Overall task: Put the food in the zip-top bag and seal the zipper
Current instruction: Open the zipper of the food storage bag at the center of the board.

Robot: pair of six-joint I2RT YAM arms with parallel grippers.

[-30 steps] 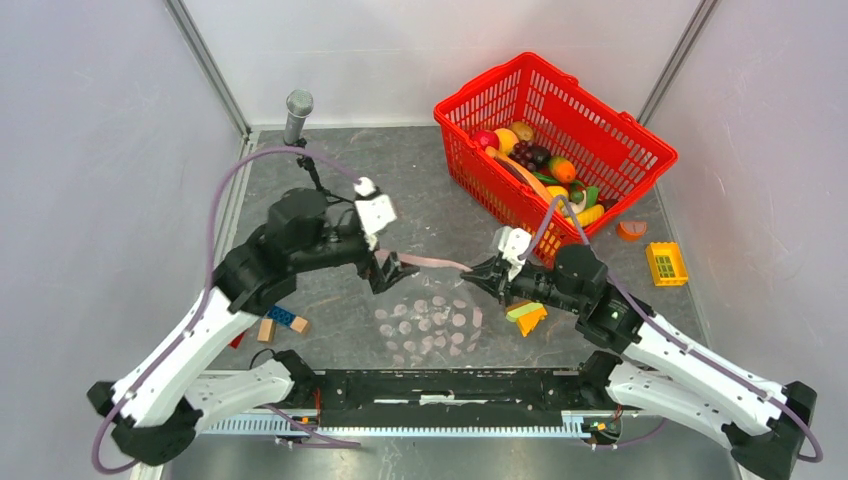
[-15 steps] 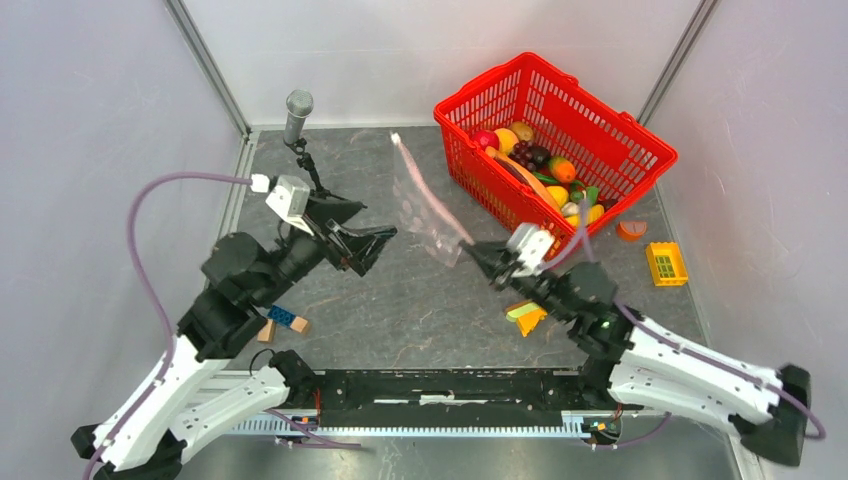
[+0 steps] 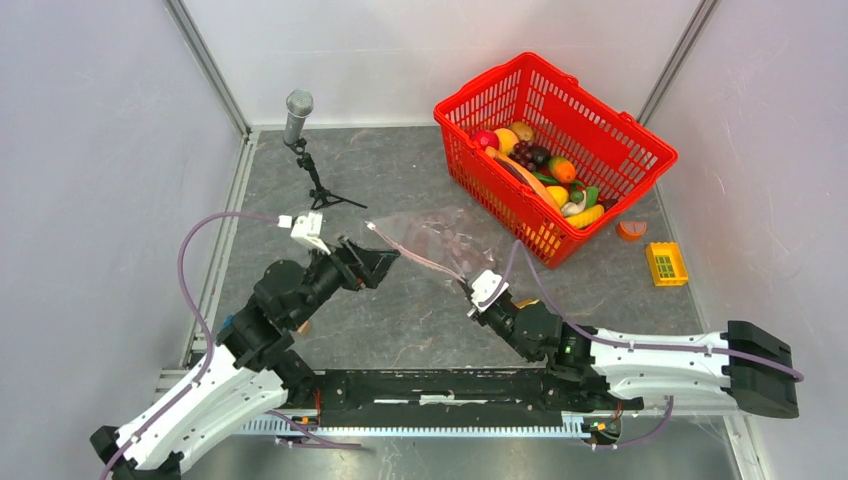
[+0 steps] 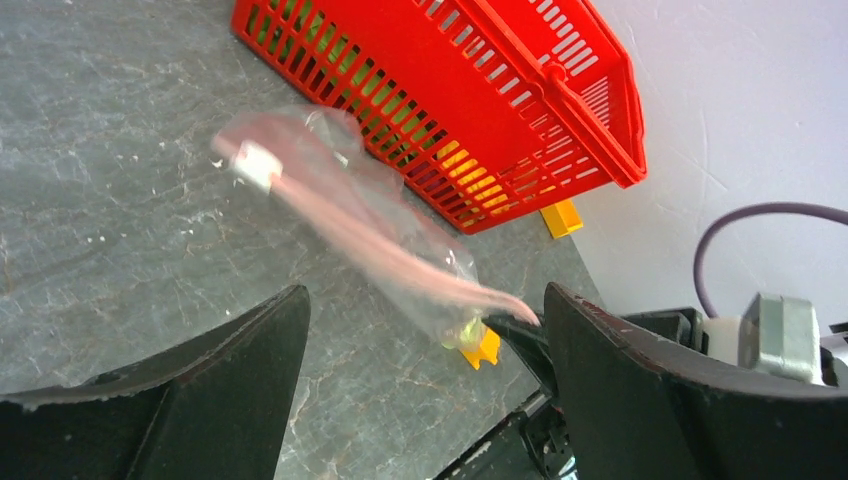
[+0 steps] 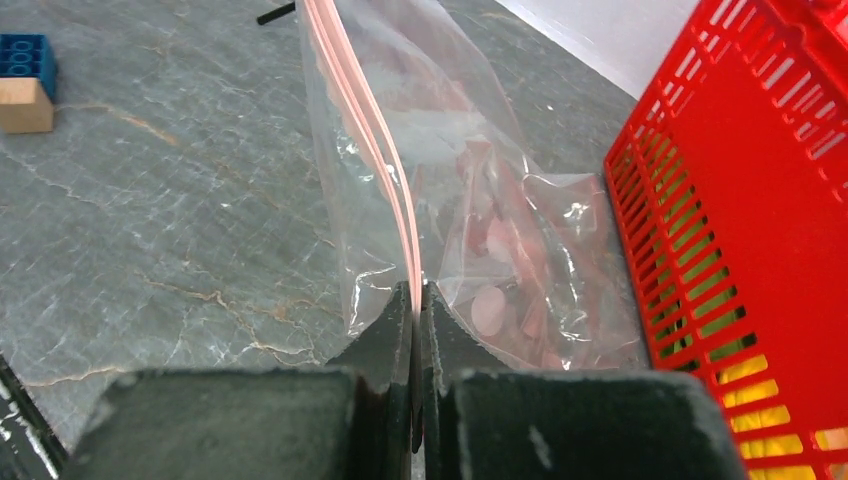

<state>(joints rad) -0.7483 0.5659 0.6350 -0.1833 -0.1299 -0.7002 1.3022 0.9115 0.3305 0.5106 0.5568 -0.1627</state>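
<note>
My right gripper [image 5: 415, 300] is shut on the near end of the zipper [image 5: 365, 130], the pale-pink strip of the zip-top bag [image 5: 490, 240]. The clear, pink-dotted bag [image 3: 432, 238] hangs crumpled above the table beside the basket, its zipper [image 3: 415, 258] running from my right gripper [image 3: 465, 287] toward the left one. My left gripper [image 3: 390, 262] is open just left of the strip's far end, touching nothing. In the left wrist view the blurred bag [image 4: 340, 200] lies beyond the wide-apart fingertips [image 4: 290, 305]. The food [image 3: 540, 170] lies in the red basket.
The red mesh basket [image 3: 600, 130] stands at the back right, close to the bag. A microphone on a stand [image 3: 298, 105] is at the back left. An orange piece [image 3: 630, 230] and a yellow block [image 3: 665, 263] lie right of the basket. Blue and tan blocks [image 5: 22, 80] lie left.
My left gripper stayed open and came down beside the strip. My right gripper kept hold of the bag and came lower.
</note>
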